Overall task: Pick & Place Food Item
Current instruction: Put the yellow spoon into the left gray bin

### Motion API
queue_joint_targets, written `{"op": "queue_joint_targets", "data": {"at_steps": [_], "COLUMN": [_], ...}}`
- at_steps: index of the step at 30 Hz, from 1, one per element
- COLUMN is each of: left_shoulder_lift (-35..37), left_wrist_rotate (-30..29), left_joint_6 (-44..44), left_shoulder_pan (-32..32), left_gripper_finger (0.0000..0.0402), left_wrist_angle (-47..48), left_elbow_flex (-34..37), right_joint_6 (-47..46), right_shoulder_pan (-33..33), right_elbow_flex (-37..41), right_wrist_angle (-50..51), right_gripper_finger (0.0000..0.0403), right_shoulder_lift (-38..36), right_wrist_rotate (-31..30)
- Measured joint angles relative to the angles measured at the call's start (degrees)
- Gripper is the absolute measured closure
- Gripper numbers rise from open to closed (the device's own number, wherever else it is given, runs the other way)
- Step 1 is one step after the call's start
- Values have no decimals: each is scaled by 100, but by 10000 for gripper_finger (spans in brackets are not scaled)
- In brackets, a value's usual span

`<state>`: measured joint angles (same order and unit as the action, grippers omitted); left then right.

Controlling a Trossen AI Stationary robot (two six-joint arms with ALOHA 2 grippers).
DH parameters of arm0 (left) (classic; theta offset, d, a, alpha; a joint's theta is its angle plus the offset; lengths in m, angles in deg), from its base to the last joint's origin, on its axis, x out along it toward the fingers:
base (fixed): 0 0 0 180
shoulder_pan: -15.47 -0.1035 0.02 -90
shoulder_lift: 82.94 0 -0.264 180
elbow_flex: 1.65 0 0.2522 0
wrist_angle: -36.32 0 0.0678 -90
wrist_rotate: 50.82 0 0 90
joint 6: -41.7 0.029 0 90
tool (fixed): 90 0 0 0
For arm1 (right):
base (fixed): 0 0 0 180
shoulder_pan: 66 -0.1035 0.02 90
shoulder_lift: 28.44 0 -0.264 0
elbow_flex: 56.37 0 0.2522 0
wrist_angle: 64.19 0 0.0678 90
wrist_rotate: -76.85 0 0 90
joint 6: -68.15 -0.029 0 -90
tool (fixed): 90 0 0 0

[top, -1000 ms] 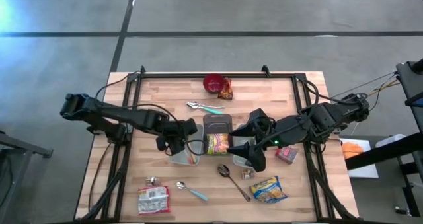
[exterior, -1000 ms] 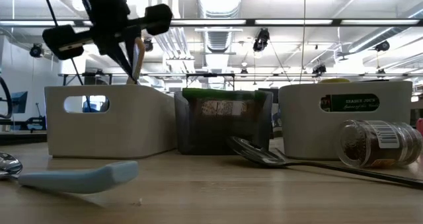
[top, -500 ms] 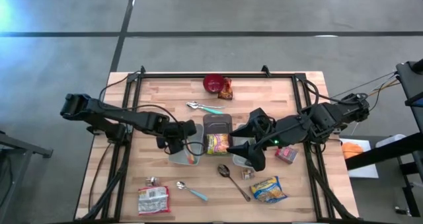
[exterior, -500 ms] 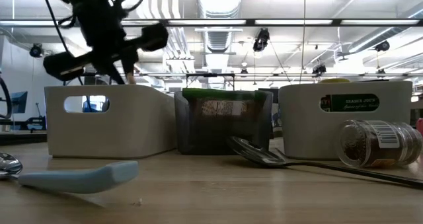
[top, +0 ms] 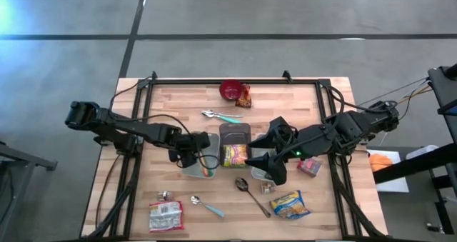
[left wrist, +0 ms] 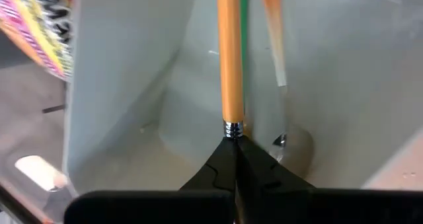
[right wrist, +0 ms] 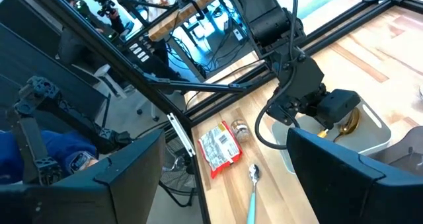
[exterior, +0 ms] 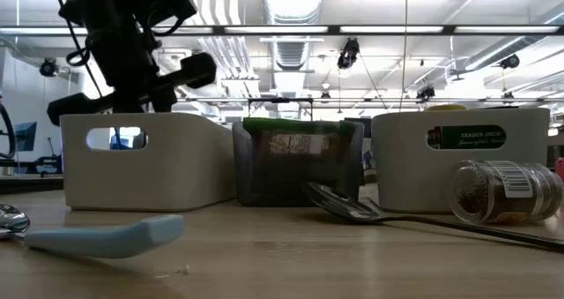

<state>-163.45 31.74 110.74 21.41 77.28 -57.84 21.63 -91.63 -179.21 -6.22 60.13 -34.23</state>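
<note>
Centre-left of the overhead frame, the left gripper [top: 191,154] hangs low over the white bin [top: 187,171] that sits left of the middle container. Its fingers [left wrist: 228,159] are pinched together on the end of an orange-handled utensil [left wrist: 230,59], and the wrist view shows that handle running up inside the bin, with a green handle just beside it and a paler orange one near it. From table height, the same gripper reaches down past the rim of the left white bin [exterior: 145,162].

Right of centre, the right gripper [top: 270,158] waits with its fingers spread apart, hovering by the right-hand white bin [top: 278,172] and clamped on nothing. Its wrist view looks across at the left arm working over its bin.

Between the two grippers lies the dark middle container [top: 233,136], with a colourful food packet [top: 235,155] at its lower end, touched by neither gripper. Toward the top edge of the table [top: 171,106] sit a red bowl [top: 230,90] and a small orange snack packet [top: 245,96] touching it. A teal-handled spoon [top: 223,116] lies just below them. Lower in the frame are a metal spoon [top: 251,194], a yellow snack bag [top: 289,204], a small spice jar [top: 266,188], a red-and-white packet [top: 165,215] at lower left, and another light-handled spoon [top: 207,207] near it.
</note>
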Motion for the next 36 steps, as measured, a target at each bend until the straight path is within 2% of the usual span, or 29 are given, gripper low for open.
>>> {"op": "queue_joint_targets", "data": {"at_steps": [19, 28, 36], "left_shoulder_lift": [-1, -556, -595], "left_wrist_rotate": [107, 57, -2], "left_joint_6": [-42, -73, -141], "left_shoulder_pan": [-2, 2, -2], "left_gripper_finger": [401, 401, 401], "left_wrist_angle": [-258, -370, -647], "left_elbow_flex": [164, 160, 153], "right_joint_6": [-74, -111, -104], "right_shoulder_pan": [2, 0, 0], "right_elbow_flex": [0, 0, 0], "right_wrist_angle": [-31, -74, -78], "right_gripper_finger": [90, 90, 90], "right_shoulder_lift": [70, 72, 72], "right_wrist_rotate": [-7, -2, 13]}}
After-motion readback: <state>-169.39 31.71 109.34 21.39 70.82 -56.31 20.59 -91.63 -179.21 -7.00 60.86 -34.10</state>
